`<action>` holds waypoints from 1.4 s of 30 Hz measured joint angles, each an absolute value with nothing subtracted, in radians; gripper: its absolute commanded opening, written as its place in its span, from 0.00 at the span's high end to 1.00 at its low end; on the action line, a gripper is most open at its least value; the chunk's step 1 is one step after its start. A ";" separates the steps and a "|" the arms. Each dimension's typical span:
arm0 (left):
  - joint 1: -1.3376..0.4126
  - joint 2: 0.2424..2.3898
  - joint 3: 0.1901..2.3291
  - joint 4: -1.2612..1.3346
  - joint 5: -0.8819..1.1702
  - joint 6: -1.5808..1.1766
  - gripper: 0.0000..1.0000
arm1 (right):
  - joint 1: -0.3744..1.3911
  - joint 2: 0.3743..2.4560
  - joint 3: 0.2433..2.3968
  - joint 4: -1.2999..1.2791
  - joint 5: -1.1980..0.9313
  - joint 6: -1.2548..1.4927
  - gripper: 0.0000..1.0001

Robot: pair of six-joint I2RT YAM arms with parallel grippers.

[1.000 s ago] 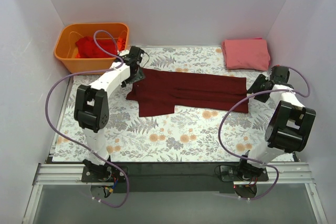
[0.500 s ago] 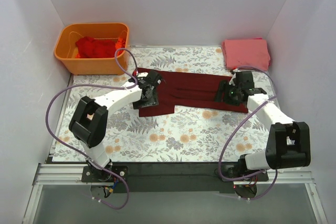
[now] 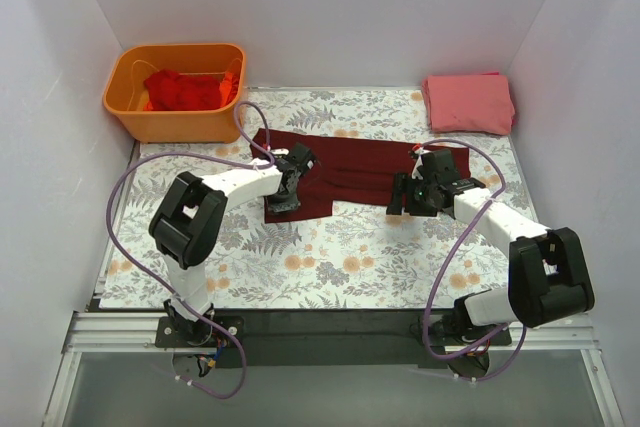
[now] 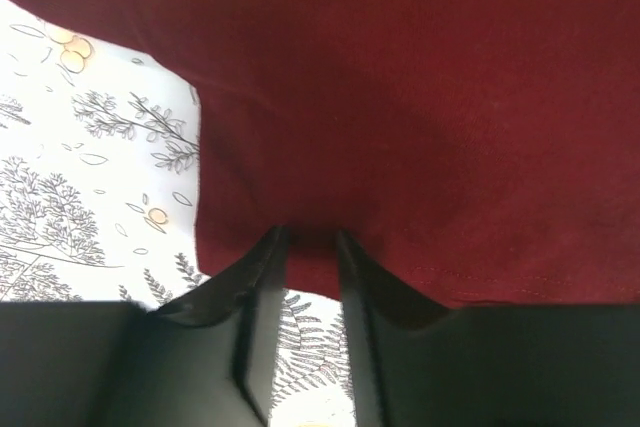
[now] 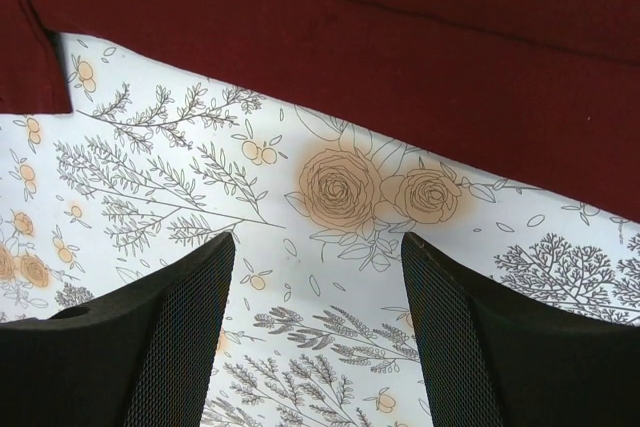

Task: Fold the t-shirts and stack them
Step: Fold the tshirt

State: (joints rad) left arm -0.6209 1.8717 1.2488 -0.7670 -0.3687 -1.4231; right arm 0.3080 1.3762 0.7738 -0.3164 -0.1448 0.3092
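Note:
A dark maroon t-shirt point(image 3: 365, 162) lies spread in a long strip across the middle of the flowered table cover. My left gripper point(image 3: 284, 197) sits at the shirt's near-left corner. In the left wrist view its jaws point(image 4: 308, 235) are narrowed onto the hem of the maroon cloth point(image 4: 400, 97), still closing on the edge. My right gripper point(image 3: 400, 203) hovers at the shirt's near edge, right of the middle. In the right wrist view it point(image 5: 318, 237) stands open over the bare cover, with the maroon edge point(image 5: 400, 37) just beyond its fingertips.
A folded salmon-pink t-shirt point(image 3: 468, 102) lies at the back right corner. An orange bin point(image 3: 170, 125) at the back left holds bunched red t-shirts point(image 3: 185, 89). White walls close in the left, back and right sides.
Both arms have swung inward to the maroon shirt's near edge. The left jaws have narrowed onto the hem. The right gripper came from the table's right side, opened wider, and is still open.

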 measured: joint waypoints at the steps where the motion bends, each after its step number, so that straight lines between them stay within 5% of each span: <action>1: -0.624 1.874 1.243 -0.765 -0.367 -1.425 0.81 | 0.308 1.376 0.774 -0.311 -0.144 0.309 0.26; 8: -0.632 1.876 1.238 -0.752 -0.365 -1.436 1.00 | 0.308 1.376 0.772 -0.292 -0.145 0.309 0.27; 21: -0.632 1.870 1.254 -0.760 -0.378 -1.428 1.00 | 0.308 1.380 0.754 -0.272 -0.160 0.307 0.27; 33: -0.572 2.063 1.695 -0.727 -0.487 -1.325 1.00 | 0.308 1.375 0.754 -0.268 -0.195 0.273 0.30; 42: -0.546 2.226 1.825 -0.633 -0.547 -1.226 1.00 | 0.308 1.368 0.759 -0.265 -0.233 0.203 0.44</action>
